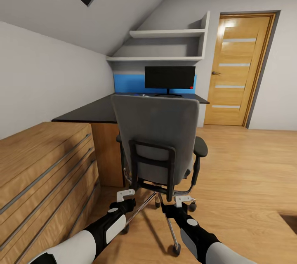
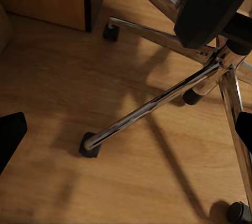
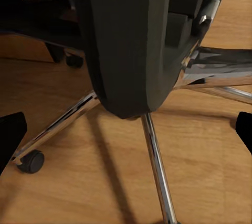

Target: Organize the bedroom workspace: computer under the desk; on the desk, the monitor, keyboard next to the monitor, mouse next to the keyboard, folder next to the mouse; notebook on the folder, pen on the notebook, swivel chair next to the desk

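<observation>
I judge the step in hand to be dealing with the swivel chair (image 1: 159, 140), which stands with its grey back to me, right against the black desk (image 1: 95, 111). To do it well I should get both arms level on the black frame at the chair's back and move it evenly, since the castors will let it spin if one side leads.

The room is the largest thing: pale sloped walls, wood floor (image 1: 247, 165), a wooden door (image 1: 241, 70) well off to my right. The wooden dresser (image 1: 41, 177) runs along my left, just beside the chair's base, so there is little room to swing that way. The monitor (image 1: 170, 78) already stands on the far end of the desk, under two white shelves (image 1: 165, 45).

I cannot see the chair's seat from here, so I cannot tell whether the folder lies on it.

My left gripper (image 1: 125, 194) and right gripper (image 1: 184, 199) hover low behind the chair, over the chrome legs (image 2: 152, 103). Both stand wide apart, holding nothing. A castor (image 3: 32, 161) sits near the right one.
</observation>
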{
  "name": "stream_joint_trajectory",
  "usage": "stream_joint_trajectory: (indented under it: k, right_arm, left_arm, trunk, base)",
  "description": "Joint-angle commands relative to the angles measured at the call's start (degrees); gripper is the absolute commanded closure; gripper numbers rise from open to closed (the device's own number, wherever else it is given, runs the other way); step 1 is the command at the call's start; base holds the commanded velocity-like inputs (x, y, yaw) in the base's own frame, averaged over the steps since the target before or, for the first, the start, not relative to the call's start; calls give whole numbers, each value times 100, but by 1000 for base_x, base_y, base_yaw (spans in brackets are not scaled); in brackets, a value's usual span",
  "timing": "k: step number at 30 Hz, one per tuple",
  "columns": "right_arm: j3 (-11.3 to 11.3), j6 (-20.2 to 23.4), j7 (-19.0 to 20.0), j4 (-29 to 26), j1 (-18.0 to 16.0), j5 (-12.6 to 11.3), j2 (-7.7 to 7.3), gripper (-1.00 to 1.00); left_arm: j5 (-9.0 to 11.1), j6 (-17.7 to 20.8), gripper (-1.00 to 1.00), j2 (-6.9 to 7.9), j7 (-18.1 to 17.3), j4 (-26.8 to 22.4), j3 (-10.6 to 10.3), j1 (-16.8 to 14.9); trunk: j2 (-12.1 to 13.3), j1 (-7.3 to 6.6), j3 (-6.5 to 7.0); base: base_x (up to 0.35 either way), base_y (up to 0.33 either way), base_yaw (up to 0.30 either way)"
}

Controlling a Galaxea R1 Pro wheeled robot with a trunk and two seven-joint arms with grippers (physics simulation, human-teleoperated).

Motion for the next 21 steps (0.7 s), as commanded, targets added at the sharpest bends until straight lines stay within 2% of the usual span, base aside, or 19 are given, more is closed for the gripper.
stream_joint_trajectory:
  k: [1, 13, 21]
  right_arm:
    - [42, -26, -5, 8, -5, -59, -2, -100]
    - [26, -26, -37, 7, -5, -86, -7, -100]
    - [22, -26, -39, 7, -5, -90, -8, -100]
  left_arm:
    - [50, -15, -100, 3, 37, -5, -48, -6]
    - [50, -14, -100, 3, 37, -5, -48, -6]
    - [50, -20, -100, 3, 37, 3, -48, -6]
  trunk:
    - [-3, -1, -6]
    - [-3, -1, -6]
    - [-3, -1, -6]
  base:
    - [0, 0, 0]
    - [9, 2, 0]
    - [197, 15, 0]
